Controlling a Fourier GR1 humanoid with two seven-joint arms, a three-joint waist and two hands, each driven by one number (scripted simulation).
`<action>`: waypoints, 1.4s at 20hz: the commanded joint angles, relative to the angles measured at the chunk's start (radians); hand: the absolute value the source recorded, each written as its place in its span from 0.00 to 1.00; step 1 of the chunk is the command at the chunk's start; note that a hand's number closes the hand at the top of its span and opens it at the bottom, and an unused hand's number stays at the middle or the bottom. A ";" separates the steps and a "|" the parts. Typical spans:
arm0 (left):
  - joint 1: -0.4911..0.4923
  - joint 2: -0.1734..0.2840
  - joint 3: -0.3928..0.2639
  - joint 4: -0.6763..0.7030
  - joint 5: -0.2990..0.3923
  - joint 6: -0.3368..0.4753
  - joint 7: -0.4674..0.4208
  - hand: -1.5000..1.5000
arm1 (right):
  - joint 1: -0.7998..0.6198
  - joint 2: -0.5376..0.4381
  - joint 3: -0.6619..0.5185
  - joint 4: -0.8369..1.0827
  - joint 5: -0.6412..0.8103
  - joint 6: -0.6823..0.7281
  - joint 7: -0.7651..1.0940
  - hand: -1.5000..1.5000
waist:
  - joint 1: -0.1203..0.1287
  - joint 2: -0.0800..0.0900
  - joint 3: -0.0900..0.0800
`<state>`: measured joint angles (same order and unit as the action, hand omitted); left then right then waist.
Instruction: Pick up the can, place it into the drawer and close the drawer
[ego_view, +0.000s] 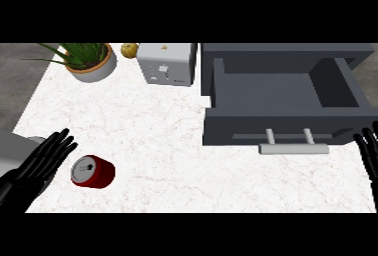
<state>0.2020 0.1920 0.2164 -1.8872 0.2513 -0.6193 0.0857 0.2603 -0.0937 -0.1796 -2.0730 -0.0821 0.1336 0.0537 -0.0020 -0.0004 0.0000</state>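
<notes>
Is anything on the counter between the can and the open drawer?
Nothing visible. The red can lies beside the left hand; only bare marble counter separates it from the open drawer. Plant and toaster sit further back.

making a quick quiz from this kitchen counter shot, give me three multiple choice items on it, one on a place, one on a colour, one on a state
1. Where does the can lie on the counter?
A. beside the left hand, near the front left
B. inside the drawer
C. behind the potted plant

2. What colour is the can's side?
A. blue
B. red
C. green

3. In what state is the drawer?
A. shut
B. lifted out onto the counter
C. pulled open, nothing showing inside

Answers:
1 A, since the can sits just right of the open left hand, far from the drawer.
2 B, as its wall is dark red under a silver top.
3 C, for the grey box stands out towards the viewer, handle at the front, its floor bare.
</notes>
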 joint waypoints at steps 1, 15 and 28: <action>-0.028 -0.040 -0.018 0.092 -0.089 -0.001 -0.074 0.00 | 0.048 0.027 0.007 -0.043 0.010 0.015 -0.007 0.00 | -0.001 0.000 0.000; -0.195 0.042 0.082 0.452 -0.203 -0.011 -0.274 0.00 | -0.015 0.035 0.005 0.012 0.047 0.025 -0.027 0.00 | -0.004 0.001 0.000; -0.139 0.079 0.072 0.616 -0.329 -0.023 -0.517 0.00 | 0.016 0.049 -0.029 0.006 0.036 0.064 -0.034 0.00 | 0.000 0.000 0.000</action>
<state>0.0469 0.2612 0.2833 -1.2655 -0.0892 -0.6220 -0.4345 0.2457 -0.0488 -0.2017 -2.0300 -0.0362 0.1776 0.0098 -0.0028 -0.0002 -0.0003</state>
